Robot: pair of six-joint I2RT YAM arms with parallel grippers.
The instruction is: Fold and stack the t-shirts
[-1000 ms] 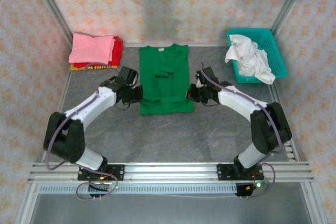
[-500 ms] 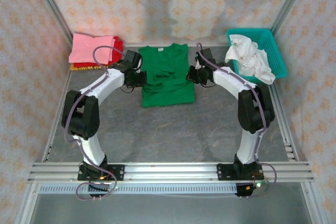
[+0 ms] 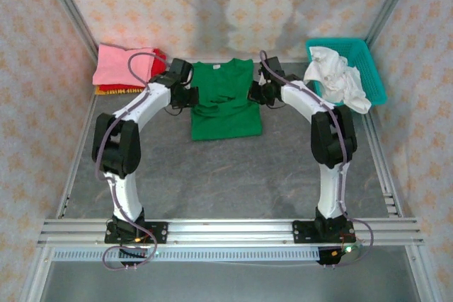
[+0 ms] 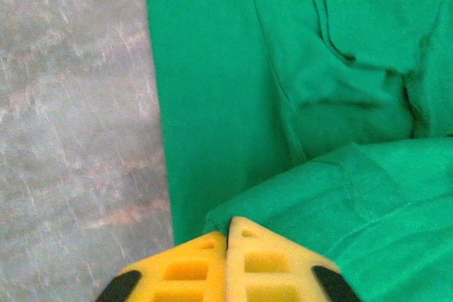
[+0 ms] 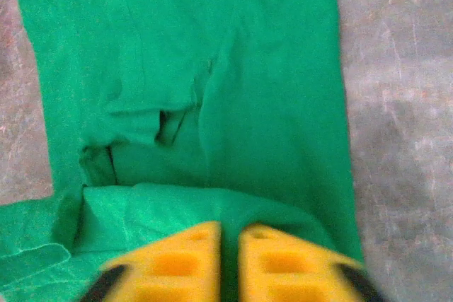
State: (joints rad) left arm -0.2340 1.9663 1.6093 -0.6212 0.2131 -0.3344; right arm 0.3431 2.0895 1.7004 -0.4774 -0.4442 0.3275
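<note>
The bright green t-shirt [image 3: 225,100] lies at the back middle of the table, sleeves folded in, collar toward the far wall. My left gripper [image 3: 192,97] is shut on the green cloth at the shirt's left side; its yellow fingers [image 4: 187,266] pinch a lifted fold [image 4: 333,196]. My right gripper [image 3: 253,93] is shut on the cloth at the shirt's right side, a strip of green between its yellow fingers [image 5: 180,259]. A folded stack sits at the back left, the pink shirt [image 3: 124,65] on top, the red shirt [image 3: 160,67] and a yellow-orange shirt [image 3: 127,90] under it.
A teal basket [image 3: 347,72] with crumpled white cloth [image 3: 336,79] stands at the back right. Metal frame posts and patterned walls close in the back and sides. Bare grey table [image 3: 219,175] stretches in front of the green shirt.
Both grippers have moved toward the far wall, carrying the shirt's lower hem up and over. The visible green shirt is now shorter, and both arms are stretched out further.
</note>
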